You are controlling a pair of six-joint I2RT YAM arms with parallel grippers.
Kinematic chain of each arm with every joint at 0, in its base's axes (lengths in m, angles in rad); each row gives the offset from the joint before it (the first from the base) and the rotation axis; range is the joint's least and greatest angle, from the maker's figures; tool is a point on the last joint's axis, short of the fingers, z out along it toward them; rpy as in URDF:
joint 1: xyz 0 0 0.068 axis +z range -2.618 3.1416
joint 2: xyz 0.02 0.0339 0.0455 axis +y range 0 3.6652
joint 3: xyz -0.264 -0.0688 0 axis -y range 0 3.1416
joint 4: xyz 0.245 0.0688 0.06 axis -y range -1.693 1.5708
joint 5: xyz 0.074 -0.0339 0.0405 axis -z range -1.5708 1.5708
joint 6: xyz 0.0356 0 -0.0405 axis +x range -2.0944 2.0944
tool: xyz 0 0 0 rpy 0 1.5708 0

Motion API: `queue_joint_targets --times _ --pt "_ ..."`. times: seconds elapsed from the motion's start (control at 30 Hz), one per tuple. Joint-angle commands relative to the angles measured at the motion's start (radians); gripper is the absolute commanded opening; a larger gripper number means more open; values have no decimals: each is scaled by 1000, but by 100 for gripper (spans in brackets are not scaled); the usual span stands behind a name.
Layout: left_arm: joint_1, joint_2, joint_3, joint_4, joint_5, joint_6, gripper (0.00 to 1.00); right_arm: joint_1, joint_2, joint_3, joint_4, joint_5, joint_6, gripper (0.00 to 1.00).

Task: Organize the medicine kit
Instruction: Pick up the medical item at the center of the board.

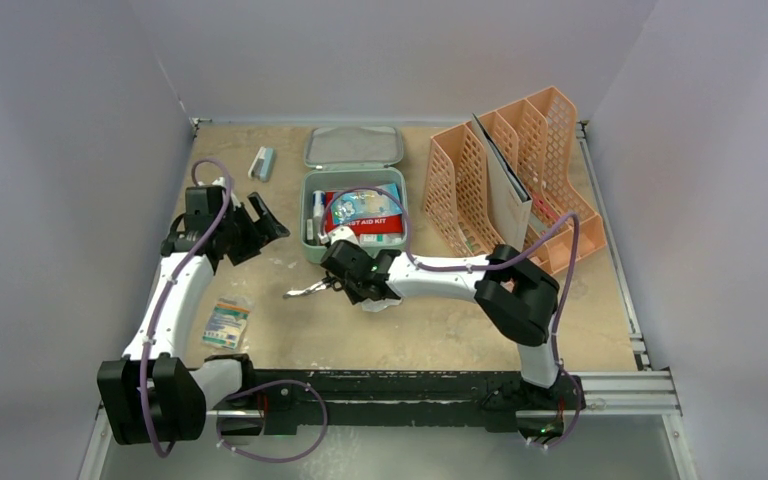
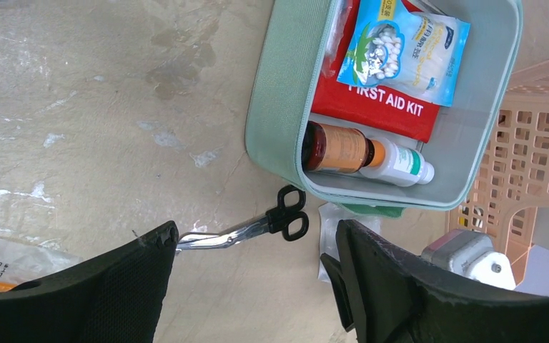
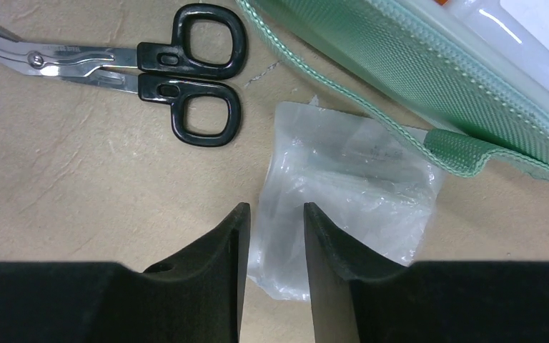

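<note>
File rack [image 1: 550, 130]: peach mesh, several slots, upright at the table's far right; a grey flat board stands in one slot
Scissors [image 3: 150, 64]: black handles, steel blades closed; flat on the table, mid-front
Clear packet [image 3: 350, 179]: crinkled transparent plastic; just beside the scissor handles, not touching them
Printed packet [image 1: 226, 323]: small, flat; near left
Pale blue-white item [image 1: 262, 163]: small; far left; kind unclear
Table [image 1: 440, 330]: tan, mottled with pale stains

The medicine kit [image 3: 372, 64] is showing a woven, cloth-like wall with stitched edging. The scissors [image 3: 143, 56] are gleaming with polished metal blades and glossy black plastic handles. A clear plastic pouch [image 3: 350, 179] is crinkling glossily on the matt, scuffed table [image 3: 78, 179].
</note>
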Motion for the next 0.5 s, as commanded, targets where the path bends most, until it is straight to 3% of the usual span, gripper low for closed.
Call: queue_joint_targets --times 0.0,0.27,0.47 --pt "-1 -36 -10 20 -14 6 79 5 10 38 -27 80 -10 36" --pt "-1 -41 -6 20 -18 8 78 8 39 24 -41 108 -19 31" --pt "-1 -39 -8 24 -18 2 77 28 4 17 -52 110 -42 8"
